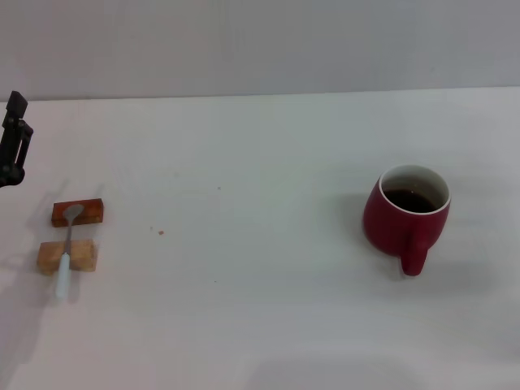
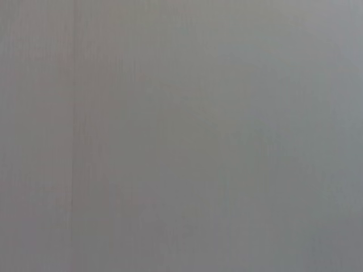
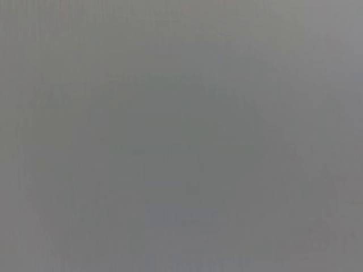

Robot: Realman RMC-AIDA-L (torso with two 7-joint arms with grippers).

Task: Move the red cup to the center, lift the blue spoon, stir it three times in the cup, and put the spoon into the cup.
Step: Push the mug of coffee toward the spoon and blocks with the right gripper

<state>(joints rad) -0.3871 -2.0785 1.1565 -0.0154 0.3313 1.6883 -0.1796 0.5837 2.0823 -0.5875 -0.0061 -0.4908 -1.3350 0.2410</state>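
A plain white tabletop (image 1: 260,309) carries two small rectangular wooden blocks, just below and right of the end effector at the left edge: a reddish-brown one (image 1: 89,212), and nearer, a pale tan one (image 1: 81,257).

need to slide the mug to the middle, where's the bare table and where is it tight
The widest bare stretch of the table runs between the blue spoon on its two wooden blocks at the left and the red cup at the right. It is tight only at the left edge, where the left gripper hangs behind the blocks.
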